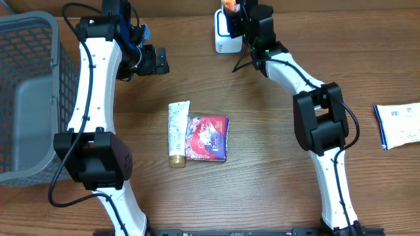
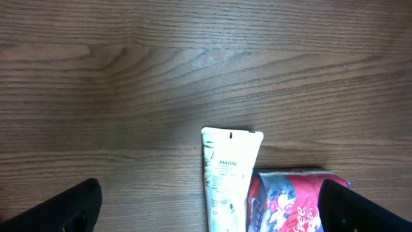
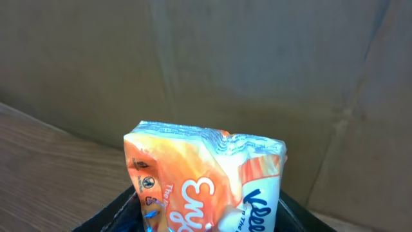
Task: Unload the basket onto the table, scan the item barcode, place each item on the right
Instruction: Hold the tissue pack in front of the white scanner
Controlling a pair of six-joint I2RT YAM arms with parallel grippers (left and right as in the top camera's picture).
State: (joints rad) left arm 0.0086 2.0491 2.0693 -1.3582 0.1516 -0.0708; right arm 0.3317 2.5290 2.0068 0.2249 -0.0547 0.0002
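A white Pantene tube (image 2: 226,177) lies on the wooden table (image 2: 161,77), a red and blue packet (image 2: 290,200) just beside it, perhaps touching. Dark fingertips (image 2: 61,209) sit wide apart in the lower corners.

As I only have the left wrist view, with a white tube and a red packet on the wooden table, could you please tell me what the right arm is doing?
Observer: The right gripper is closed on an orange-and-white soft tissue pack, held clear of the wooden table.
Operator: Thank you. Is it anywhere near the scanner?
Observer: Yes. In the overhead view the pack shows right by the top of a white upright scanner at the table's far edge.
Operator: Is anything else waiting out of my sight?
Observer: A blue-and-white flat packet lies at the table's right edge.
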